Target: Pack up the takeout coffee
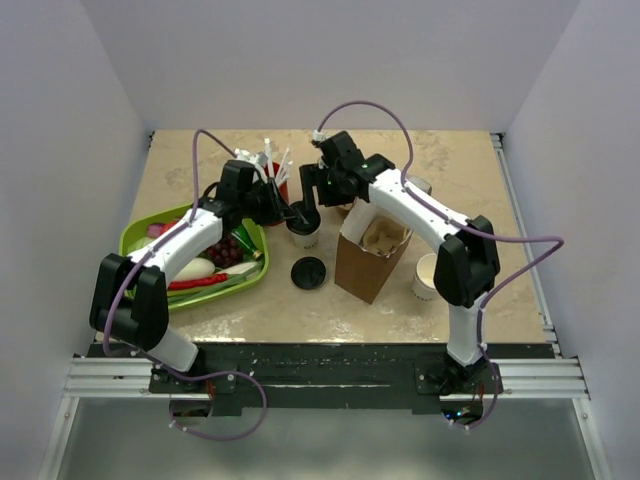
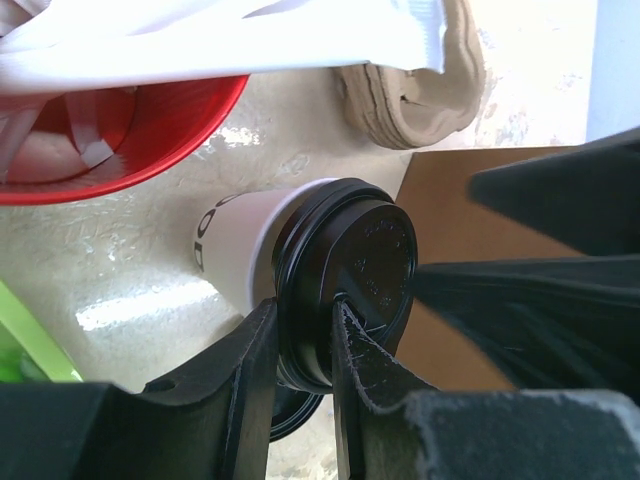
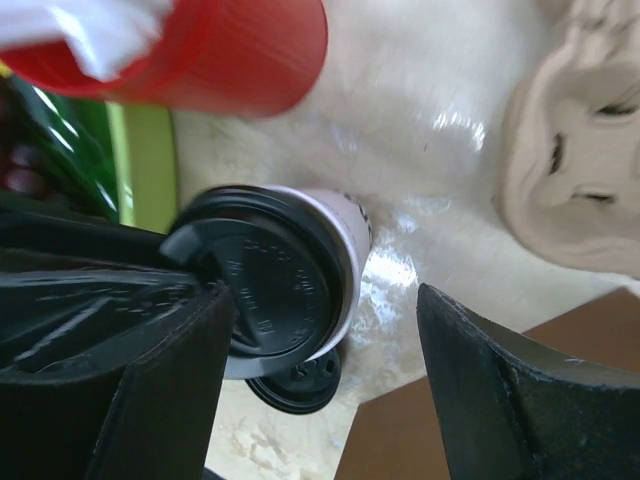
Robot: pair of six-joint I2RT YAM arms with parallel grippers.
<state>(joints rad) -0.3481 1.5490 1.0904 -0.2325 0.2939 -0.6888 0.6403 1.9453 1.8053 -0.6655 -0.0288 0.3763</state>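
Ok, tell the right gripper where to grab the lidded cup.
Grip the cup by its white wall below the black lid, from the brown bag's side: it stands upright, and the left gripper pinches the lid's rim from the tray side.

The takeout coffee [image 2: 245,240] is showing a matt white paper wall under a smooth black plastic lid [image 2: 365,265] with a soft sheen. The counter [image 2: 150,290] is gleaming, glossy and stone-patterned. The red cup [image 2: 160,120] is looking like shiny plastic, the brown bag [image 2: 450,205] like matt paper, the pulp tray [image 3: 580,150] like rough moulded fibre. The left pincer [image 2: 305,320] is showing scuffed, matt black pads [image 2: 370,375].
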